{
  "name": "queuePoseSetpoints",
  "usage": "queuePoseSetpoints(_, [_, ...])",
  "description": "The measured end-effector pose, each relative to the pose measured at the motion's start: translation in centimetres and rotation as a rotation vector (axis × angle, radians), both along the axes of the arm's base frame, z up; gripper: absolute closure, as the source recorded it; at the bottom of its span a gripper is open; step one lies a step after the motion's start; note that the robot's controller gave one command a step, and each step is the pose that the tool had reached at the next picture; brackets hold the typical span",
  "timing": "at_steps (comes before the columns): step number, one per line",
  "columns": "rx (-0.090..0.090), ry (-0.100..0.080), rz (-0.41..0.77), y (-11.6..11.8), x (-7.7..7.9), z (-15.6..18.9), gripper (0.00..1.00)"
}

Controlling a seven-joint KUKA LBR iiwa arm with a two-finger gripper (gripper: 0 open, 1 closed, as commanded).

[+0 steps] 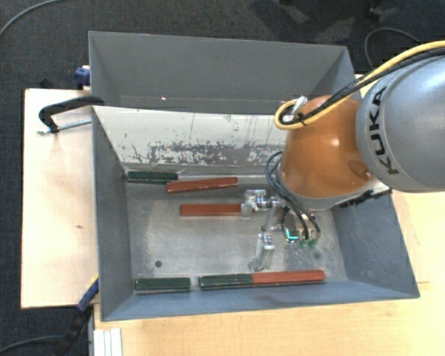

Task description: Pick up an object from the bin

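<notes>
Locate the arm (pixel 415 132) at the right, reaching down and leftward into the bin (pixel 208 69), with a smooth silver housing and a glossy, rounded orange cover (pixel 319 158) over the wrist. Find the claw (pixel 261 228) below and left of that cover, low over the floor. Note the bare-metal fingers (pixel 265 252): spread apart, released, nothing between them, one toward the back wall and one toward the front wall.

Read the bin as grey sheet metal with sloped walls and a scuffed, speckled floor and back wall. Treat all contents as slim, flat, straight bars with square ends and a matt finish.

Well left of the claw, toward the back: a dark green bar (pixel 152 176), long axis left to right. Well left, toward the front wall: a second green bar (pixel 162 284), same heading. Left and behind: a long red-brown bar (pixel 202 185), long axis left to right, right end angled slightly toward the back. Just left of the claw: a short red-brown bar (pixel 210 211), flat on the floor, long axis left to right, right end pointing at the rear finger and just beside it; cannot tell about contact. In front of the claw, along the front wall: a third green bar (pixel 226 280) and an orange-red bar (pixel 289 277), end to end, both lying left to right.
</notes>
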State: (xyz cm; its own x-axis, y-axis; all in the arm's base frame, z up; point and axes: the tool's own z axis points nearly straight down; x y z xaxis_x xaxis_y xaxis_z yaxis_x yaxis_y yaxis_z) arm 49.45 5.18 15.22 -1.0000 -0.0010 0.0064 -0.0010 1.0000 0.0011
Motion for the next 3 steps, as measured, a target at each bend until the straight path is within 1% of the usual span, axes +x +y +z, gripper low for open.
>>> queuePoseSetpoints(1, [0.003, -0.013, 0.207, 7.7, 4.7, -8.3, 0.0])
queuePoseSetpoints(2, [-0.001, -0.015, -0.003, 2.4, 7.4, -5.5, 0.0])
queuePoseSetpoints(3, [0.002, -0.013, -0.193, 1.0, 8.9, -8.1, 0.0])
